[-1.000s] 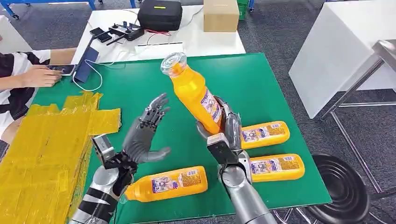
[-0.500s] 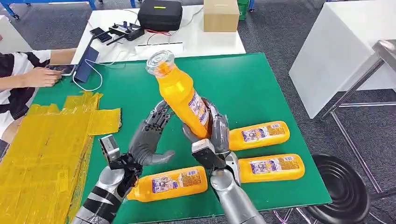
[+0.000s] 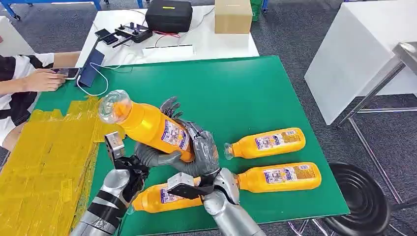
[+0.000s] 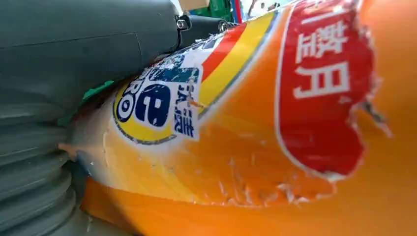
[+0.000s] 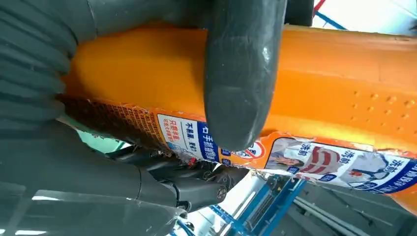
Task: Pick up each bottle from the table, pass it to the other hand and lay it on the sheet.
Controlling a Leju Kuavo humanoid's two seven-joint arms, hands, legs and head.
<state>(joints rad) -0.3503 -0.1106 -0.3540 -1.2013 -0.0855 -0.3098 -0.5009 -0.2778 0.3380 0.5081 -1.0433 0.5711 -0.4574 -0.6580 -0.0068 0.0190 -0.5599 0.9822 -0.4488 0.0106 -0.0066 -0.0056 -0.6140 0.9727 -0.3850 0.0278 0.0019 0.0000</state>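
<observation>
My right hand (image 3: 202,151) grips an orange bottle (image 3: 147,125) by its lower end, tilted over with the clear cap toward the yellow sheet (image 3: 44,157). My left hand (image 3: 153,158) sits under it: the thumb lies below the bottle, the fingers (image 3: 169,104) stand straight behind it, and the label (image 4: 275,137) presses close against the palm (image 4: 74,54). A right finger (image 5: 241,73) crosses the bottle (image 5: 344,88). Three more orange bottles lie on the green table: one (image 3: 265,141) to the right, one (image 3: 280,177) nearer, and one (image 3: 164,197) under my arms.
A person's arm (image 3: 29,81) rests at the table's far left by a phone and cable. Behind stands a white table with a black case (image 3: 168,14) and a cardboard box (image 3: 232,15). A black stool (image 3: 364,196) is at the right front.
My right hand has swung the bottle from nearly upright down and left, into my left hand. The left hand stayed open and moved slightly toward it.
</observation>
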